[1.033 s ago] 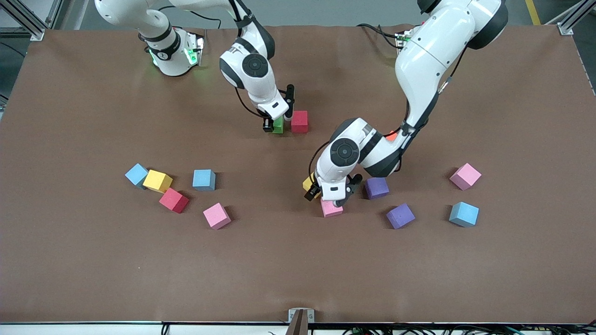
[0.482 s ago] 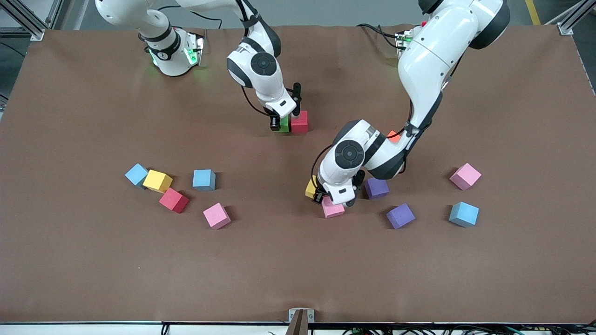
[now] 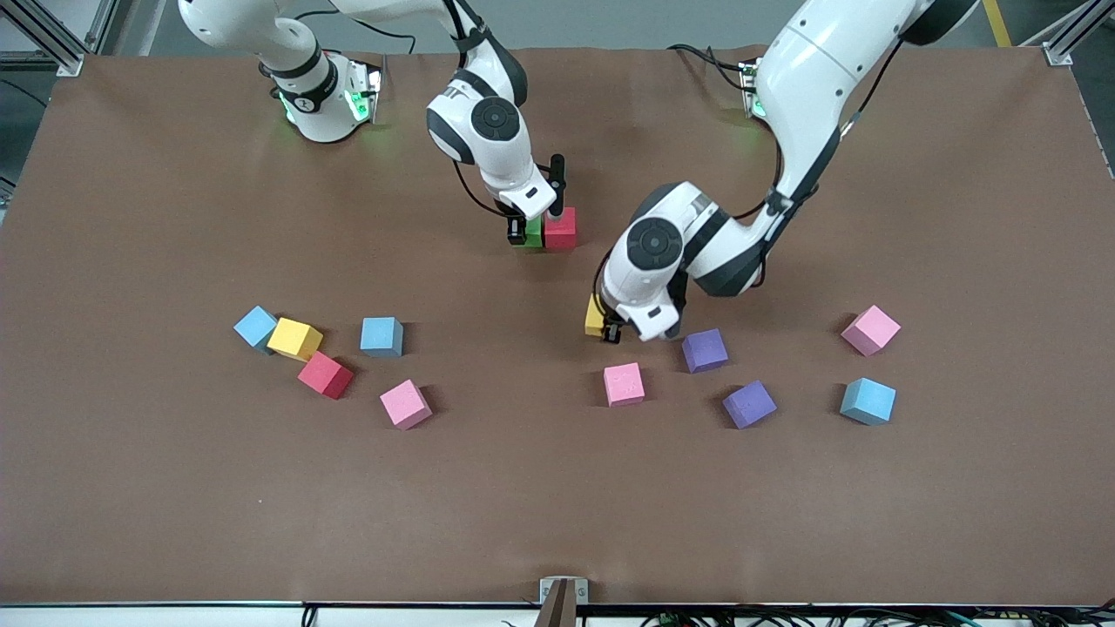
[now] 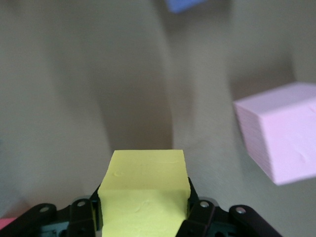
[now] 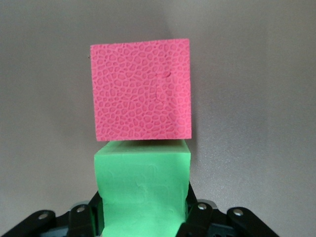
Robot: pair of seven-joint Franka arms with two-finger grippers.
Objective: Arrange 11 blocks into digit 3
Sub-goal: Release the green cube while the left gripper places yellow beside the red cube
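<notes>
The right gripper (image 3: 529, 233) pinches the green block (image 3: 532, 233) and holds it down at the table, touching the side of a red block (image 3: 561, 227) near the middle of the brown table (image 3: 139, 488). The left gripper (image 3: 607, 324) is clamped on a yellow block (image 3: 595, 315), lifted over the table just beside a purple block (image 3: 704, 349) and near a pink block (image 3: 624, 384). Toward the left arm's end lie a second purple block (image 3: 749, 404), a light blue block (image 3: 868, 401) and a pink block (image 3: 870, 330). Toward the right arm's end, a blue block (image 3: 255, 326), a yellow block (image 3: 293, 339) and a red block (image 3: 325, 374) sit clustered, touching, with another blue block (image 3: 382, 336) and a pink block (image 3: 405, 404) near them.
</notes>
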